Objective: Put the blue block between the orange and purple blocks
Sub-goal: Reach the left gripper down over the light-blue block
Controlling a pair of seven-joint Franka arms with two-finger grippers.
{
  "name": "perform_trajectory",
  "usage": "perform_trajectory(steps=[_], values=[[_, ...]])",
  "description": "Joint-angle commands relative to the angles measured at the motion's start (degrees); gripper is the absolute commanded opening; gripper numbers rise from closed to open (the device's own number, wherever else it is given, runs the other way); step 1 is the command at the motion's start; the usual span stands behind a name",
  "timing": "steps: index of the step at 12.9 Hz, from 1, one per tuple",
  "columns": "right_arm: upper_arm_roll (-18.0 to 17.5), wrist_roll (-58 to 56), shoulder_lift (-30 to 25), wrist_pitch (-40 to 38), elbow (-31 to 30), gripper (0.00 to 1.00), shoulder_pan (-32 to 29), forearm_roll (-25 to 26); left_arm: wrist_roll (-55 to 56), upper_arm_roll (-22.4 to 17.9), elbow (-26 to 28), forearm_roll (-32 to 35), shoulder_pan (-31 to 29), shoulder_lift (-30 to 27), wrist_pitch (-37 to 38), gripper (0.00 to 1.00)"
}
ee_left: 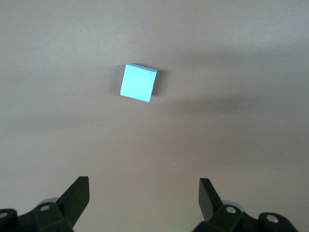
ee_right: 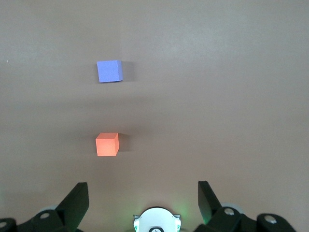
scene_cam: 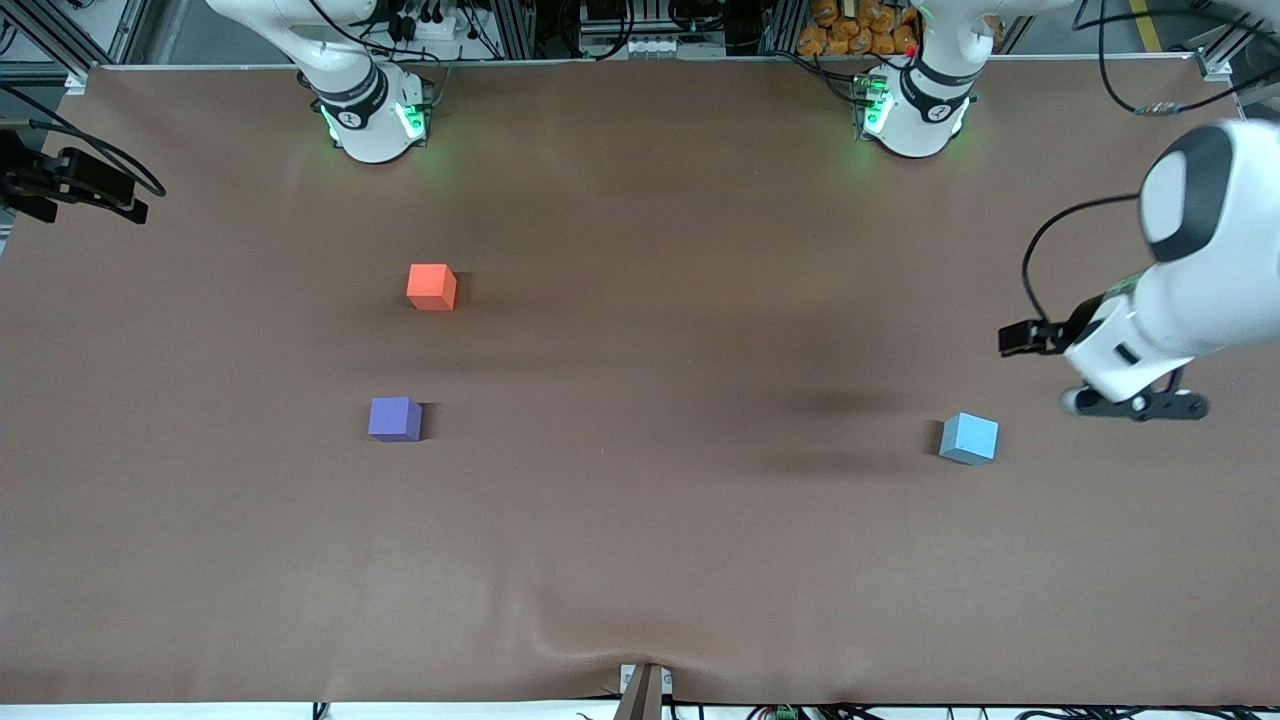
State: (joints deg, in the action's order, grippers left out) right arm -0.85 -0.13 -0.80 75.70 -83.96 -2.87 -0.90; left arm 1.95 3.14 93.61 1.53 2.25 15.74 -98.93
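From the front view, you had three small matte cubes lying on the brown-covered bench (scene_cam: 640,560). The bright orange-red cube (scene_cam: 432,286) sat toward the right arm's end of the bench, and the violet-purple cube (scene_cam: 394,418) sat nearer the front camera than it, with bare bench between the two. The light sky-blue cube (scene_cam: 968,438) rested well apart from both, toward the left arm's end of the bench, untouched. Your left tool (scene_cam: 1140,404) hung in the air near the sky-blue cube, over the bench toward the left arm's end and clear of the cube. The right arm's tool appeared at the left edge of this view; its base showed at the top, and that arm waited.

In the left wrist view, you saw the sky-blue cube (ee_left: 138,83) alone on the bench, slightly turned, ahead of the left tool (ee_left: 144,203). Its two dark fingers (ee_left: 77,195) stood wide apart with nothing between them.

In the right wrist view, the right tool (ee_right: 143,203) was high above the bench, its fingers (ee_right: 77,198) spread apart and empty. Below it you saw the orange-red cube (ee_right: 107,144) and the violet-purple cube (ee_right: 109,71), separate from one another.
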Motion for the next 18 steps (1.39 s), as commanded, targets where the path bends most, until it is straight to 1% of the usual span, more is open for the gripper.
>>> perform_trajectory(steps=[1,3,4,7,10,12,13,18], values=[[0.0,0.9,-0.4,-0.3,-0.3,1.0,-0.1,-0.4,-0.3,0.2,5.5,1.0,-0.3,1.1,-7.6,1.0],[0.0,0.9,-0.4,-0.3,-0.3,1.0,-0.1,-0.4,-0.6,0.3,10.0,2.2,-0.3,2.3,-14.2,1.0],[0.0,0.9,-0.4,-0.3,-0.3,1.0,-0.1,-0.4,-1.1,0.3,11.1,2.3,-0.2,3.8,-17.8,1.0],[0.0,0.9,-0.4,-0.3,-0.3,1.0,0.0,-0.4,-4.7,0.2,11.3,2.4,-0.3,8.2,-23.2,1.0],[0.0,0.9,-0.4,-0.4,-0.3,1.0,0.0,-0.4,-5.0,0.2,10.6,4.8,-0.2,11.6,-29.4,1.0],[0.0,0.9,-0.4,-0.4,-0.3,1.0,0.0,-0.4,-5.6,0.2,10.2,7.8,-0.8,13.3,-31.7,1.0],[0.0,0.9,-0.4,-0.4,-0.3,1.0,0.0,-0.4,-5.6,0.2,9.8,8.2,-0.9,14.5,-32.4,1.0],[0.0,0.9,-0.4,-0.3,-0.3,1.0,-0.1,-1.0,-7.7,-0.1,6.8,8.4,-1.3,19.4,-32.6,1.0]])
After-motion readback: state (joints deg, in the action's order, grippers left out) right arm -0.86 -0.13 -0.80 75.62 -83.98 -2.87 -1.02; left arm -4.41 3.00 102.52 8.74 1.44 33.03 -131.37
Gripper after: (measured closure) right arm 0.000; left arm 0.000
